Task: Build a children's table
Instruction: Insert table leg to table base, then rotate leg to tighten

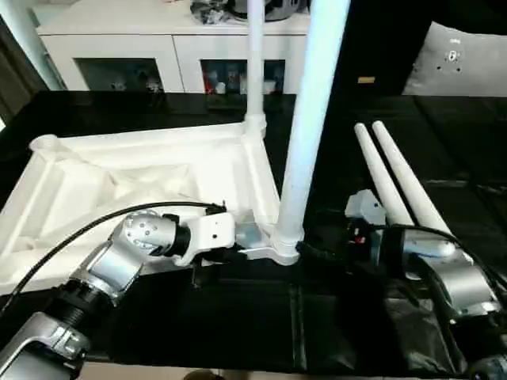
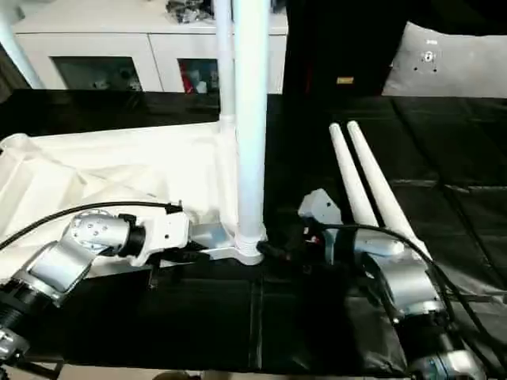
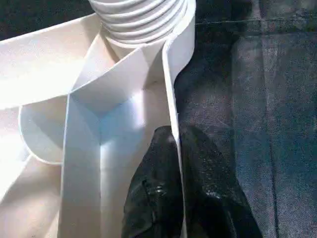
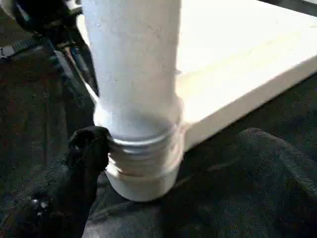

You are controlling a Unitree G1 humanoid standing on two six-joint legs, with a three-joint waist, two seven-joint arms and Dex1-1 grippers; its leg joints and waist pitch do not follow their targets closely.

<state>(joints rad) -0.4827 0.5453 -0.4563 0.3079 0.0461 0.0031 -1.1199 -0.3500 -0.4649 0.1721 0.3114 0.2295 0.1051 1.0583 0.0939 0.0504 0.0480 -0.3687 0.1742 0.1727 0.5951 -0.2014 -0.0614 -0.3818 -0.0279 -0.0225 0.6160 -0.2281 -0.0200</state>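
White tabletop (image 1: 142, 182) lies ribbed side up at centre left; left gripper (image 3: 176, 144) pinches its rim, right gripper (image 4: 148, 148) spread around the upright leg (image 1: 305, 134).

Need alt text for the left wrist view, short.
The left gripper, two black fingers, is shut on the thin white rim of the upturned tabletop, beside its ribs. Just beyond, a leg's threaded end sits in the corner socket; black cloth lies alongside.
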